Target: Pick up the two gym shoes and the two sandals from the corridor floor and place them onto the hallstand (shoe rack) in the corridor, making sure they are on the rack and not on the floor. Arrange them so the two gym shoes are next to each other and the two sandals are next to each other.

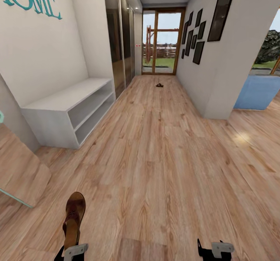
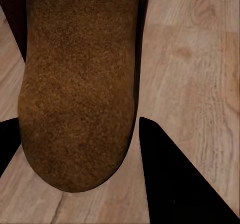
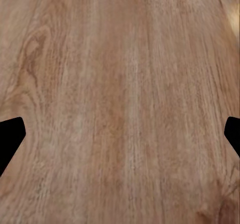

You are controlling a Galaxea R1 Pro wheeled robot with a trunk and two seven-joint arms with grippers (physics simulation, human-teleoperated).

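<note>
Evidently one sandal (image 1: 74, 218) was held clamped in the left gripper (image 1: 70, 249) at seven o'clock for carrying to the hallstand (image 1: 66, 111) at ten o'clock, while the right gripper (image 1: 216, 249) was kept wide and empty.

A dark brown leather strappy sandal (image 1: 74, 218) with a tan insole sticks up lengthwise at the near left, above the light wood-plank corridor floor (image 1: 163, 156). Its second sandal (image 1: 159, 85) lies far down the corridor. The light grey-white low shoe rack (image 1: 58, 117), both shelf slots open, stands against the left wall
</note>
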